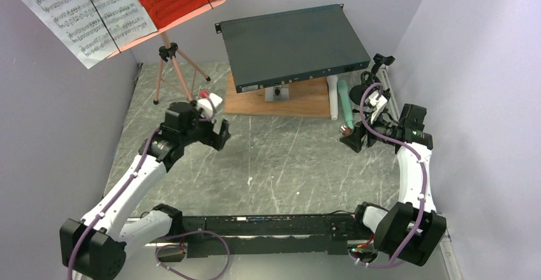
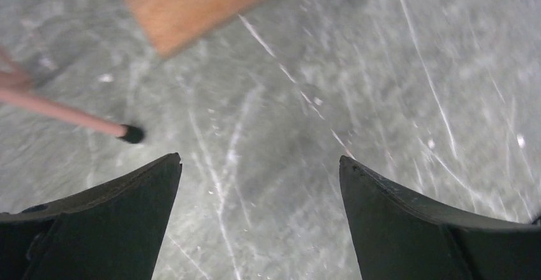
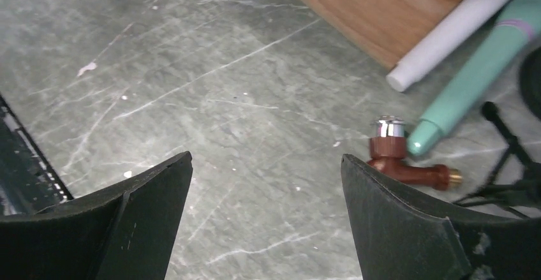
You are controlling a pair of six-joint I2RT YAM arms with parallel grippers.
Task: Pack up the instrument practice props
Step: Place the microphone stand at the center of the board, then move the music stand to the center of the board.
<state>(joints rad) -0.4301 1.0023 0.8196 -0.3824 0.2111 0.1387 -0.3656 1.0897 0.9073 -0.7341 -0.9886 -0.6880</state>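
Right, my left jaws and my right jaws both stand spread wide with nothing between them, over bare grey table [image 1: 287, 165]. Nearest my right side are two tubes lying side by side toward the table's right edge, against the end of the wooden board [image 3: 383, 6]. One is a white tube [image 3: 446, 31], smooth and straight. The other is a mint tube [image 3: 478, 69] that narrows to a rounded tip. Both look light, hard and slick, likely to roll, so I would close across the middle of the barrel, square to its length. Just beside the mint tip lies a small red-brown fitting [image 3: 399, 159] with a shiny cap; what it is I cannot tell. The salmon-pink music stand [image 1: 168, 51] stands in the table's far left corner on thin stiff legs with black feet, and its tray carries sheet-music pages [image 1: 83, 9], white and red. I judge it top-heavy and best held at the centre post near the hub. The pages look thin and floppy, easily creased.
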